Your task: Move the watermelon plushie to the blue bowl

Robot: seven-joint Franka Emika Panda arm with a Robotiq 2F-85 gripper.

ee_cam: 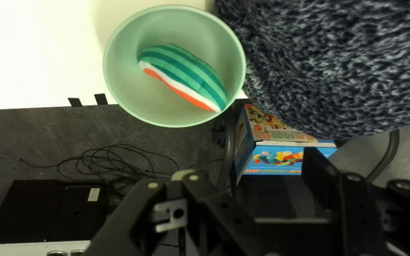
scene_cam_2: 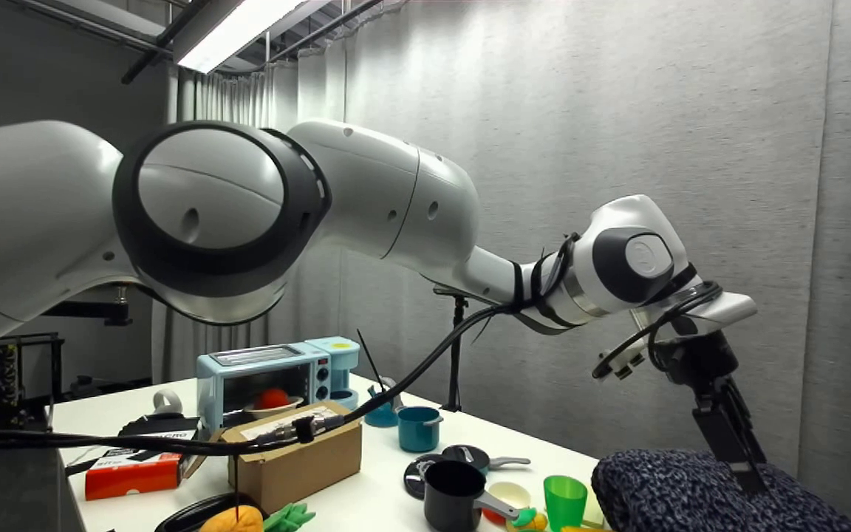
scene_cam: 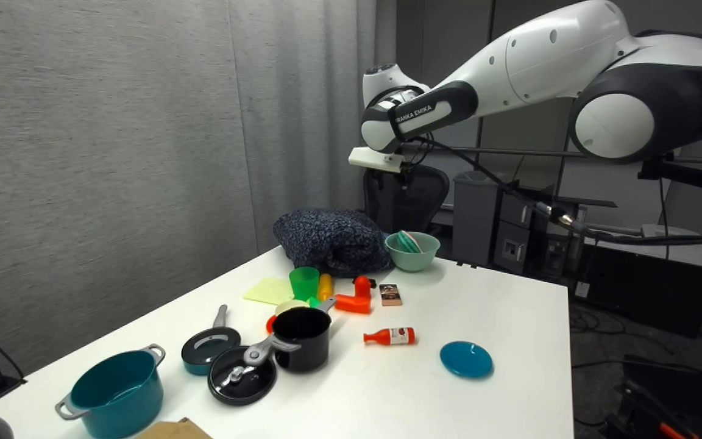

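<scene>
Wrist view shows us the watermelon plushie (ee_cam: 185, 74) inside the blue bowl (ee_cam: 125, 85); our jaws, spread wide and empty, hang clear of it: we judge the move done, nothing left.

In an exterior view, the watermelon plushie (scene_cam: 409, 242) is partly hidden by the wall of the blue bowl (scene_cam: 412, 261), and the label (scene_cam: 399, 336) of the red bottle (scene_cam: 382, 336) is too small to be read. In the wrist view, the fingers (ee_cam: 322, 174) are blurred and cropped by the bottom edge, and the dark blue mound (ee_cam: 333, 64) is cut off at the top and right.
</scene>
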